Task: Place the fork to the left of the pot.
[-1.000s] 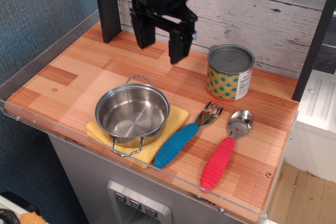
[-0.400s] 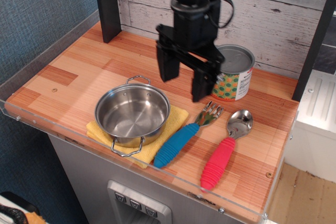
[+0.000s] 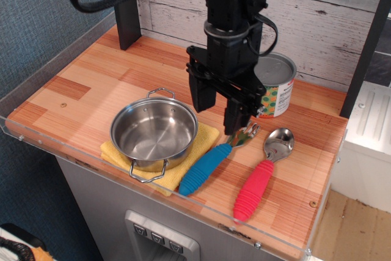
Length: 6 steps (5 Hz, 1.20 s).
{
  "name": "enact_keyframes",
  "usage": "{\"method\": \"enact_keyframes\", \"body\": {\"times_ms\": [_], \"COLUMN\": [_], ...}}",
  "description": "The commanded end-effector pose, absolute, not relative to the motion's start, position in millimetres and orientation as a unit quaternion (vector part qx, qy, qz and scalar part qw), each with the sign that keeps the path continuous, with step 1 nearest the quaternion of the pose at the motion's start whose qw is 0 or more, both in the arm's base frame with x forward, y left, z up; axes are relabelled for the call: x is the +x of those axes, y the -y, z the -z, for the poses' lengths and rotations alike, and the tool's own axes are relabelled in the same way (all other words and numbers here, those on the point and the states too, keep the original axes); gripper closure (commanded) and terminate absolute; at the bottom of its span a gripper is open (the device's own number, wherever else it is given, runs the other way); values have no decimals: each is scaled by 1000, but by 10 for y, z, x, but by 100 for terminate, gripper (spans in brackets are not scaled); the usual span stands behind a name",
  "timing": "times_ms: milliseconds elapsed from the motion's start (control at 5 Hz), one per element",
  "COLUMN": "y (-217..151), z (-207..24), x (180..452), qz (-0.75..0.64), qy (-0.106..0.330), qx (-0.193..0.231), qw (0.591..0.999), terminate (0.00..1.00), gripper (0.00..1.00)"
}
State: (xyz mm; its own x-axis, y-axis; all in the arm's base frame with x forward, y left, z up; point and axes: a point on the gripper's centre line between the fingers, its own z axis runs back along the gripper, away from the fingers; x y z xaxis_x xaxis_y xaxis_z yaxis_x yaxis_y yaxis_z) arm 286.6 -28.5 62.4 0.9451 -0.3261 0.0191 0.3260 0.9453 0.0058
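Note:
The fork [image 3: 211, 164] has a ribbed blue handle and metal tines. It lies flat on the wooden counter, just right of the pot, tines pointing back right. The shiny steel pot [image 3: 154, 131] with wire loop handles sits on a yellow cloth [image 3: 192, 162]. My black gripper [image 3: 219, 115] is open and empty. It hangs just above the fork's neck, between the pot and the tines. Its right finger hides part of the tines.
A red-handled spoon [image 3: 261, 174] lies right of the fork. A green-and-orange tin can [image 3: 274, 87] stands behind, partly hidden by the arm. A clear guard rims the counter's front and left edges [image 3: 61, 151]. A dark post [image 3: 125, 4] stands at the back left.
The gripper has moved from the back of the counter forward, right and down, and is now low over the fork. Nothing on the counter has moved.

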Motion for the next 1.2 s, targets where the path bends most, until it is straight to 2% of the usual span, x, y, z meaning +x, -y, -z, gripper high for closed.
{"method": "enact_keyframes", "body": {"times_ms": [0, 400, 1000], "y": [366, 382, 370], "z": [-622, -430, -261], "x": [2854, 2847, 2857], "qz": [177, 179, 173], "qy": [32, 24, 15], "qx": [5, 13, 24], "qw": [984, 983, 985], "terminate": [0, 0, 0], "gripper": [0, 0, 0]}}
